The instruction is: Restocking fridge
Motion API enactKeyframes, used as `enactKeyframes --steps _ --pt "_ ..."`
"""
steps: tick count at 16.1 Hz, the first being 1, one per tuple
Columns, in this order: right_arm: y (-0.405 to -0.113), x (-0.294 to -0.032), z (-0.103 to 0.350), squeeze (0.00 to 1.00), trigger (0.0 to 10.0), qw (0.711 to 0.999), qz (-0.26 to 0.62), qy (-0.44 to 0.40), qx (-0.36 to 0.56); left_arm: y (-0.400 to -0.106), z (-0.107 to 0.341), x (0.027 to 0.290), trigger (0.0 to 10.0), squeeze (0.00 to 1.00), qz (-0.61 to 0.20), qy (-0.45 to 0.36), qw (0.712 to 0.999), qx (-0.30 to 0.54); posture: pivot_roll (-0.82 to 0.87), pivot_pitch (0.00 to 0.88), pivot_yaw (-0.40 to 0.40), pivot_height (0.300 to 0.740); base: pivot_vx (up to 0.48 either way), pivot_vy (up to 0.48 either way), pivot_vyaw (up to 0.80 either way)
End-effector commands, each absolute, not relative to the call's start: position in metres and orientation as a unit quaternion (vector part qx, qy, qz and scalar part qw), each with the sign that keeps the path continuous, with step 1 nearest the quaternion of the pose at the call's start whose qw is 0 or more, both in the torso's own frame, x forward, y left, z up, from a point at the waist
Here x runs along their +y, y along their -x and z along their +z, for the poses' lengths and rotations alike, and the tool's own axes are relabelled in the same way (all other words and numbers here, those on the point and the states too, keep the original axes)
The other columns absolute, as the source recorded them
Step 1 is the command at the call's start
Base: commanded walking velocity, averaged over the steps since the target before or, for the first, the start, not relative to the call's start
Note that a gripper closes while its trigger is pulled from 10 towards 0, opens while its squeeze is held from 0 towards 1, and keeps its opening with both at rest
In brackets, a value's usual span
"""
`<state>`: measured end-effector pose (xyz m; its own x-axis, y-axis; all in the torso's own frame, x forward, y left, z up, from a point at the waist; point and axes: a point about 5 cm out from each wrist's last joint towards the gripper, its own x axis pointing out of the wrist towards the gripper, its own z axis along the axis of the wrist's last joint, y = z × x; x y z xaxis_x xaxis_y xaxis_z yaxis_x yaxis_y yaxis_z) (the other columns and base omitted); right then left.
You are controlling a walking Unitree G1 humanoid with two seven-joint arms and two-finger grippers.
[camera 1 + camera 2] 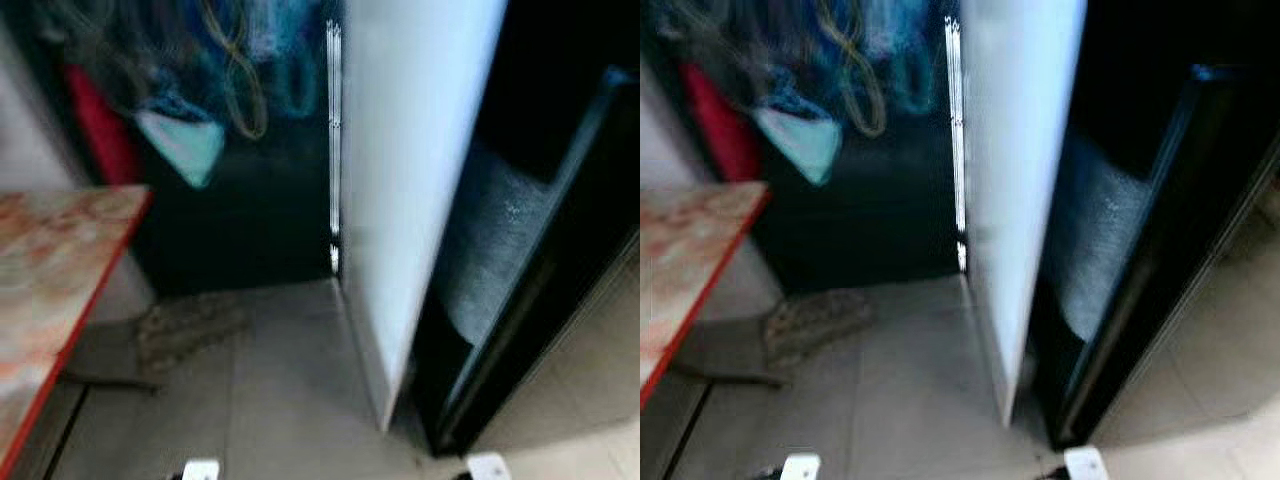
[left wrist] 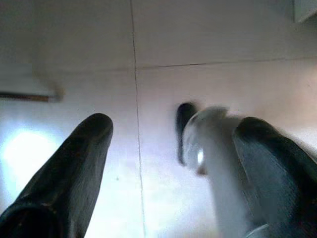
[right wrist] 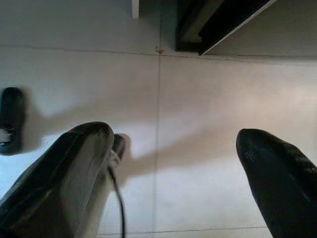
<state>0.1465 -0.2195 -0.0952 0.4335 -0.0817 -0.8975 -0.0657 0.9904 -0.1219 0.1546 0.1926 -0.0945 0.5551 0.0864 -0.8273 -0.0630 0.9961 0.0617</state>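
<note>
The fridge stands just ahead to the right, blurred: a tall white side panel (image 1: 410, 180) and a black door (image 1: 545, 270) swung open beside it. A grey frosted shape (image 1: 490, 255) sits in the dark gap between them. My left gripper (image 2: 173, 148) hangs down over the pale tiled floor, open and holding nothing. My right gripper (image 3: 173, 148) hangs the same way, open and empty, with the foot of the fridge (image 3: 218, 20) at the far end of its view.
A table (image 1: 50, 290) with a mottled orange top and red edge stands at the left. Blue and red cloth and cords (image 1: 200, 90) hang in the dark back corner. A grey rag (image 1: 190, 325) lies on the tiles (image 1: 290, 400) below.
</note>
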Motion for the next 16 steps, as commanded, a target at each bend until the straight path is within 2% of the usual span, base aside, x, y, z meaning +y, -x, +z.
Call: enactKeyframes --steps 1,7,10,12,16 --pt "-0.149 -0.213 -0.096 0.00 10.0 0.843 -0.001 0.063 0.534 -0.153 -0.095 0.195 10.0 0.00 0.047 -0.021 0.880 0.472 -0.04 0.000 -0.034 0.740 0.000 0.000 0.80" --pt "-0.149 -0.213 -0.096 0.00 10.0 0.843 -0.012 0.055 0.535 -0.155 -0.094 0.195 10.0 0.00 0.050 -0.025 0.880 0.472 -0.02 0.000 -0.028 0.740 0.000 0.000 0.80" --pt "-0.153 -0.200 -0.096 0.00 10.0 0.845 0.024 0.072 0.530 -0.158 -0.091 0.206 10.0 0.00 0.064 -0.029 0.883 0.463 -0.01 0.000 -0.024 0.740 0.000 0.000 0.80" --pt "-0.152 -0.191 -0.098 0.00 10.0 0.844 0.025 0.068 0.531 -0.158 -0.089 0.217 10.0 0.00 0.083 -0.027 0.885 0.456 -0.01 0.000 0.007 0.740 0.000 0.000 0.80" --pt "-0.152 -0.186 -0.099 0.00 10.0 0.846 0.032 0.063 0.529 -0.157 -0.088 0.223 10.0 0.00 0.090 -0.032 0.886 0.453 -0.01 0.000 0.022 0.740 0.000 0.000 0.80"
